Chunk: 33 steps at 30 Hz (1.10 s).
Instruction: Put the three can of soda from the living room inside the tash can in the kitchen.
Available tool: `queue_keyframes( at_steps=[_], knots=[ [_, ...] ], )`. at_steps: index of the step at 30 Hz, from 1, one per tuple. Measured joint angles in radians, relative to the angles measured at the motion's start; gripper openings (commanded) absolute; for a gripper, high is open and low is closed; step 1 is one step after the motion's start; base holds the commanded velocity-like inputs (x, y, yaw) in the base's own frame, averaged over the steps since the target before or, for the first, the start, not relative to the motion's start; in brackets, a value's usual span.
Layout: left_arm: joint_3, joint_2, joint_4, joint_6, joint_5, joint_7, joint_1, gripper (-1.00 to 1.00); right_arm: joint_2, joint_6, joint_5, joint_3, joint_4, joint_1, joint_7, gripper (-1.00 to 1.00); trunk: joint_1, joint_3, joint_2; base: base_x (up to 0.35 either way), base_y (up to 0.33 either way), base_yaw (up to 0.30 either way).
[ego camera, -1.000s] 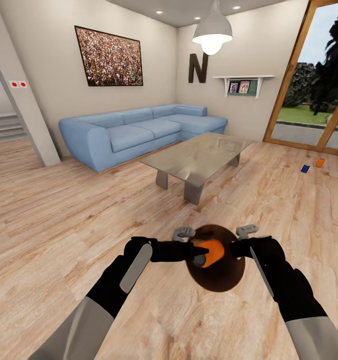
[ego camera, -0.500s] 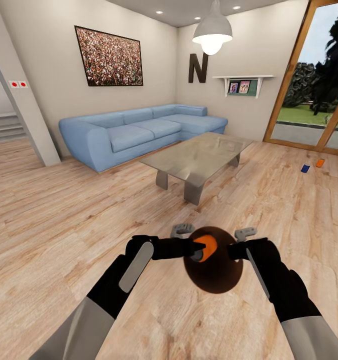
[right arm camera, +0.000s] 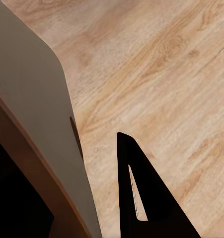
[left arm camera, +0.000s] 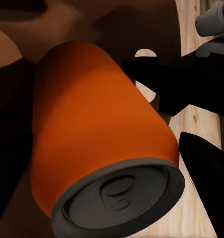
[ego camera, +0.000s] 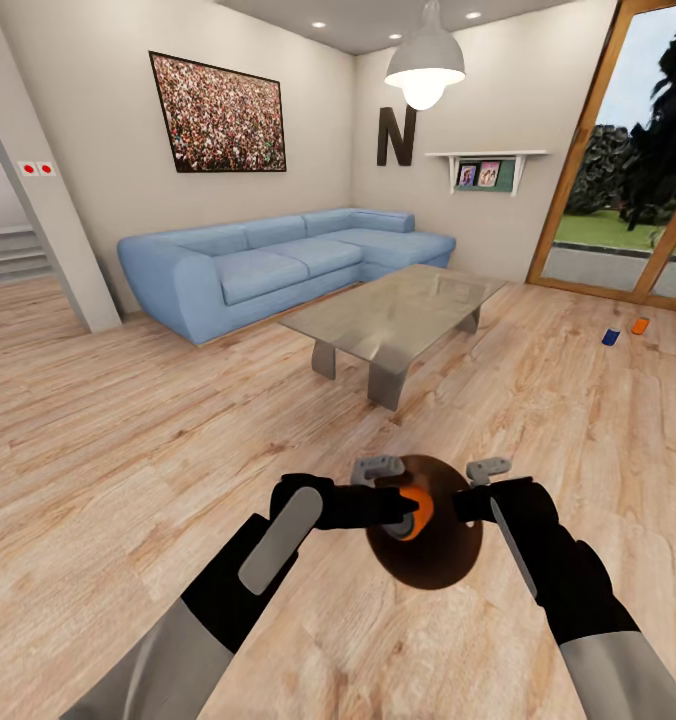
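Left end effector [ego camera: 406,508], clenched on the orange can [ego camera: 416,510], has carried it lower into the brown mouth of the trash can [ego camera: 428,560] that the right end effector [ego camera: 468,500] grips by the rim, so release looks near; two cans remain on the floor by the glass door.

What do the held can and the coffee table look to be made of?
Orange can: painted metal, judging by its smooth sheen and the grey lid with a pull tab. Coffee table: a clear glass top, since the floor shows through, on grey, probably metal, legs.
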Motion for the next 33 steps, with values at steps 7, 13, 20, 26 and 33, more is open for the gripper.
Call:
queue_keyframes(
  at_steps=[7, 13, 20, 26, 33],
  knots=[
    [-0.001, 0.000, 0.022, -0.010, 0.022, 0.017, 0.000, -1.00, 0.005, 0.000, 0.009, 0.001, 0.011, 0.000, 0.000, -1.00, 0.000, 0.000, 0.000, 0.000, 0.000, 0.000],
    [-0.001, 0.000, 0.069, -0.039, 0.023, 0.019, -0.001, -1.00, 0.044, 0.000, 0.044, 0.021, 0.010, -0.001, 0.000, -1.00, 0.000, 0.000, 0.000, 0.000, 0.000, 0.000],
    [-0.001, 0.000, 0.084, -0.049, 0.024, 0.038, -0.002, -1.00, 0.128, 0.000, 0.143, 0.028, 0.009, -0.007, 0.000, -1.00, 0.000, 0.000, 0.000, 0.000, 0.000, 0.000],
    [-0.001, 0.000, 0.101, -0.049, 0.023, 0.041, -0.002, -1.00, 0.148, -0.001, 0.194, 0.026, 0.009, -0.010, 0.000, -1.00, 0.000, 0.000, 0.000, 0.000, 0.000, 0.000],
    [0.000, 0.000, 0.108, -0.055, 0.022, 0.041, -0.002, 1.00, 0.151, -0.001, 0.198, 0.027, 0.010, -0.011, -0.001, -1.00, 0.000, 0.000, 0.000, 0.000, 0.000, 0.000]
  ],
)
